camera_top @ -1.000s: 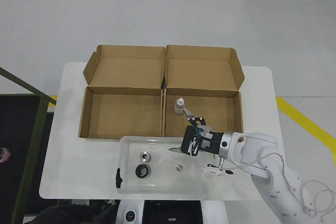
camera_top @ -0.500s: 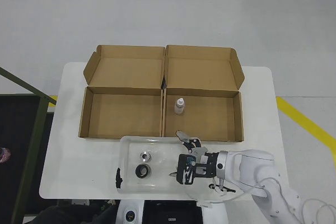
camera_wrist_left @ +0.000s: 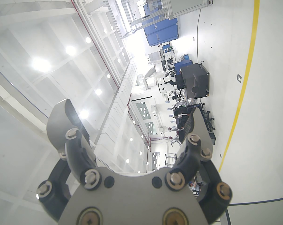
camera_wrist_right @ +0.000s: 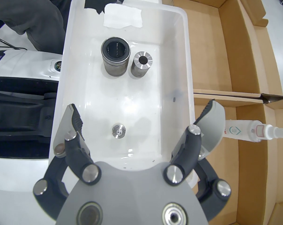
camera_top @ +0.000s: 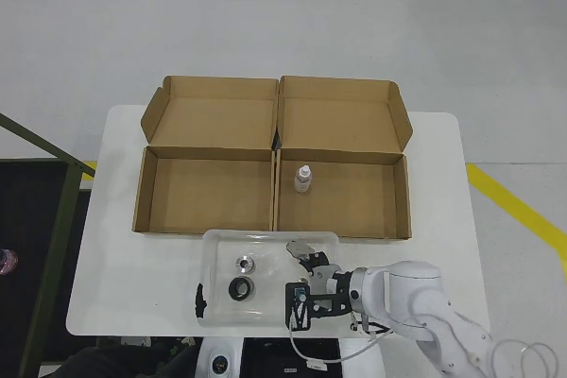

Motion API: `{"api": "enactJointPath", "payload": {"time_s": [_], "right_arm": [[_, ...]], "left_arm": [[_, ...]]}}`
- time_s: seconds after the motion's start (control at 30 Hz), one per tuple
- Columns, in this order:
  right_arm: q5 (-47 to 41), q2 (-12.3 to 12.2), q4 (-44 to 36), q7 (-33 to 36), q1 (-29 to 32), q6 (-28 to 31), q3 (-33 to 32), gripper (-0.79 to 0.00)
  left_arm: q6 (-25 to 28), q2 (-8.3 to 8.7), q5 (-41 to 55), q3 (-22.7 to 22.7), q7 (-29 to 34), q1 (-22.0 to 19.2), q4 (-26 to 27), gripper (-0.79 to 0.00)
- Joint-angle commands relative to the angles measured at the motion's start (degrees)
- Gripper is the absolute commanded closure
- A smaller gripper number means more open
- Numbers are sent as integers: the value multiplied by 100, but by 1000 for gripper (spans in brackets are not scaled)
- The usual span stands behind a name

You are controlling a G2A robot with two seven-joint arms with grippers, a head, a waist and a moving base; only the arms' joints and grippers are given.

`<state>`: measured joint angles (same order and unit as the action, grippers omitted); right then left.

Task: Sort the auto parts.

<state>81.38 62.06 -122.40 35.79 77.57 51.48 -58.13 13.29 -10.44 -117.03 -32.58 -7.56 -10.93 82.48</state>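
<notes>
Right end effector (camera_wrist_right: 141,108): spread wide and empty, it hung over the white tray (camera_wrist_right: 186,47), low centre in the top view, apparently lined up on the small round part (camera_wrist_right: 118,131) beneath it.
Left end effector (camera_wrist_left: 128,113): spread, holding nothing, turned toward the hall ceiling; idle, I judge.
Parts: a dark bearing sleeve (camera_wrist_right: 115,57) and a grey cylinder (camera_wrist_right: 142,64) stood together in the tray, unsorted.
Bottle (camera_wrist_right: 249,131): was in the right cardboard box (camera_top: 359,198), probably sorted.
Surface (camera_top: 113,274): white, on a grey floor with a yellow line (camera_top: 520,213) at the right edge.
</notes>
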Motion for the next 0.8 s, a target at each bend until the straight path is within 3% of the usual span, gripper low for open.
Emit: {"api": "enactJointPath", "payload": {"time_s": [0.0, 0.77], "right_arm": [[60, 1, 35, 124, -37, -18, 73, -785], [865, 70, 284, 1299, -478, -229, 883, -785]], "left_arm": [[0, 0, 0, 0, 0, 0, 0, -785], [0, 0, 0, 0, 0, 0, 0, -785]]}}
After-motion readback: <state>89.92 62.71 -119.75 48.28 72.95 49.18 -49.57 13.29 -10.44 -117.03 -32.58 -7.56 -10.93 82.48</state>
